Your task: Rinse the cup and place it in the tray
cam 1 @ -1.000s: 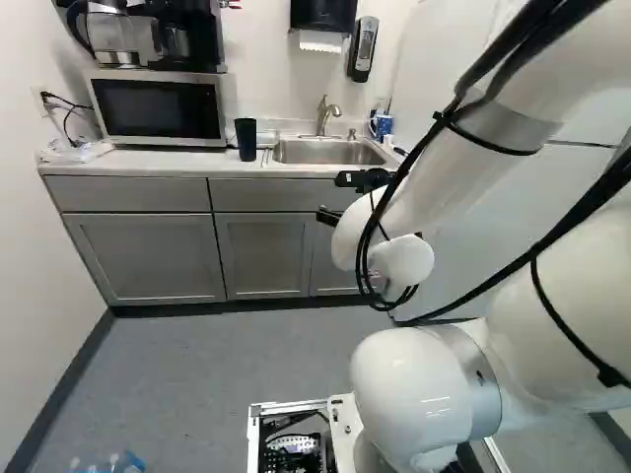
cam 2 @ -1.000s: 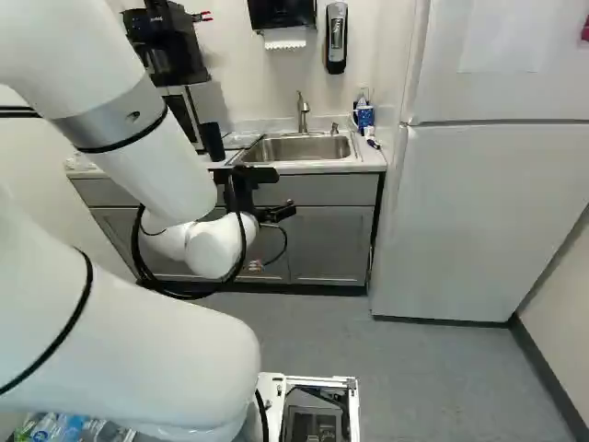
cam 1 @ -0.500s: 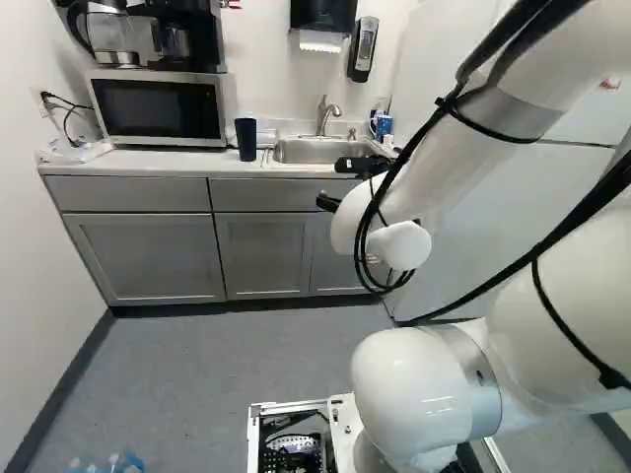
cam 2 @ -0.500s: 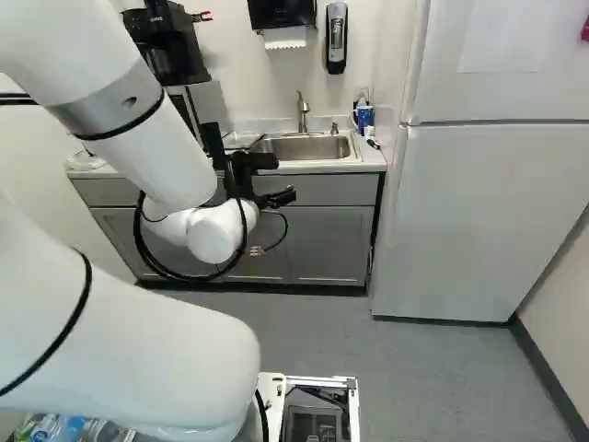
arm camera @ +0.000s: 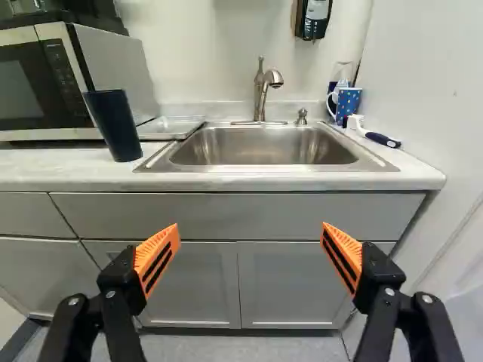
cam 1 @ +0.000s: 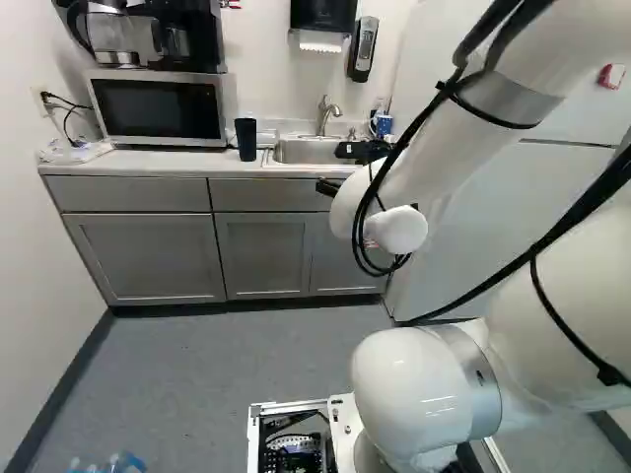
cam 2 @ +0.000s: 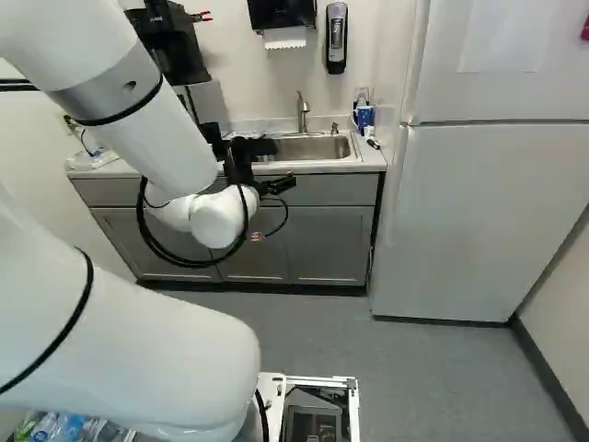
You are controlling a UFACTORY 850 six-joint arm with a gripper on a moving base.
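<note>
Your tool [cam 2: 276,185] is spread wide, with nothing between its orange pads [arm camera: 157,260]. Ahead of it runs the front edge of the counter [arm camera: 68,170], with cabinet doors [arm camera: 192,283] below. The dark cup [arm camera: 115,127] stands ahead and to the tool's left, near that edge; the clear tray [arm camera: 177,127] lies just beside it, toward the sink [arm camera: 260,168] ahead. To the tool's right, the fridge [cam 2: 488,212] bounds your room.
</note>
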